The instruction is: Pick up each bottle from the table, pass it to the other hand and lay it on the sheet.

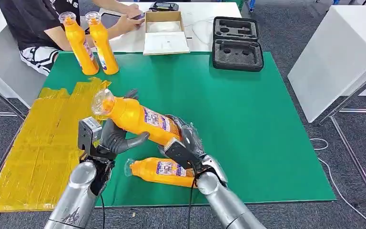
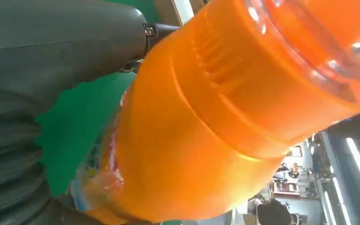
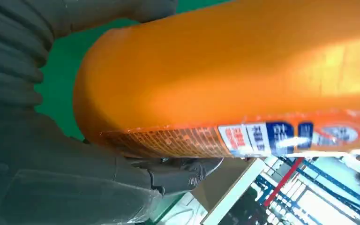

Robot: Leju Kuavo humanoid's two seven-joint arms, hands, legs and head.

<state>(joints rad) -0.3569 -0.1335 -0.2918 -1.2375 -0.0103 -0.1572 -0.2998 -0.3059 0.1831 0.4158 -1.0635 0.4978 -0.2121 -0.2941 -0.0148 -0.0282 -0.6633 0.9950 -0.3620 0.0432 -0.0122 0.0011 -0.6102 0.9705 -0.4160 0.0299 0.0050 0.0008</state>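
Green cloth covers the surface (image 1: 248, 124), and a crinkly yellow sheet (image 1: 38, 143) lies along its left side. At the far edge sit a black foam case (image 1: 237, 44) and an open cardboard box (image 1: 164, 32), and a person (image 1: 33, 24) sits at the far left corner. 4 orange bottles are here. 1 held bottle (image 1: 140, 119) hangs tilted above the green cloth near the front, cap toward the sheet. The left hand (image 1: 116, 138) has its fingers spread at the cap end. The right hand (image 1: 187, 140) grips the bottom end, and only that hand holds it. A lying bottle (image 1: 159, 171) rests on its side just below them. 2 upright bottles (image 1: 90, 44) stand side by side by the far left corner.
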